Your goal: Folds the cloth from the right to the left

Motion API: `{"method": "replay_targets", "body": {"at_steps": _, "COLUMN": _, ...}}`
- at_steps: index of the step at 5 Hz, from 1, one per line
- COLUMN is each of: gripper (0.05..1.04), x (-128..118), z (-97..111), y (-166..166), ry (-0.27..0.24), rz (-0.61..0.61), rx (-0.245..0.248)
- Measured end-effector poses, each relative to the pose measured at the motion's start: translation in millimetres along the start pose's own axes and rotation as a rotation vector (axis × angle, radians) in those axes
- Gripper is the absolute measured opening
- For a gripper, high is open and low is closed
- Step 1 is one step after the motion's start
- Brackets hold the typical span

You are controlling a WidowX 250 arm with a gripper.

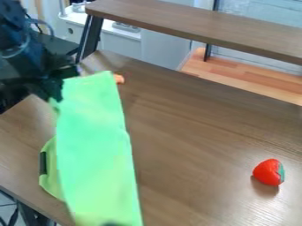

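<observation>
The black gripper [58, 88] hangs at the upper left, right against the upper left corner of the green cloth [97, 145]. From there the cloth runs down to the bottom edge of the view as a long strip. A yellower-green part of it shows from under the strip's left side, with a small black patch on its edge. Another dark spot shows on the cloth at the bottom edge. The cloth's upper end is raised off the table.
A red strawberry-like toy [268, 172] lies on the brown table [194, 141] at the right. Something small and orange [118, 79] sits beside the cloth's top right corner. A raised wooden shelf [200, 26] spans the back.
</observation>
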State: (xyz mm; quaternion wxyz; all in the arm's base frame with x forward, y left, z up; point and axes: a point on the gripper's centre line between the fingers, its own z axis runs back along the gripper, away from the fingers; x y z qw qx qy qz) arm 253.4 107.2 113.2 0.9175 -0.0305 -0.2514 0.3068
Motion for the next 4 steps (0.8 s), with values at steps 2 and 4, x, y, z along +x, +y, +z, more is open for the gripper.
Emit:
{"method": "replay_targets", "body": {"at_steps": 2, "gripper": 0.497, "x": -9.2, "z": 9.6, "y": 13.2, "ry": -0.010, "rz": 0.017, "rx": 0.068}}
{"method": "replay_targets", "body": {"at_steps": 4, "gripper": 0.999, "x": -3.6, "z": 19.2, "y": 20.4, "ry": 0.009, "rz": -0.052, "rx": 0.093}}
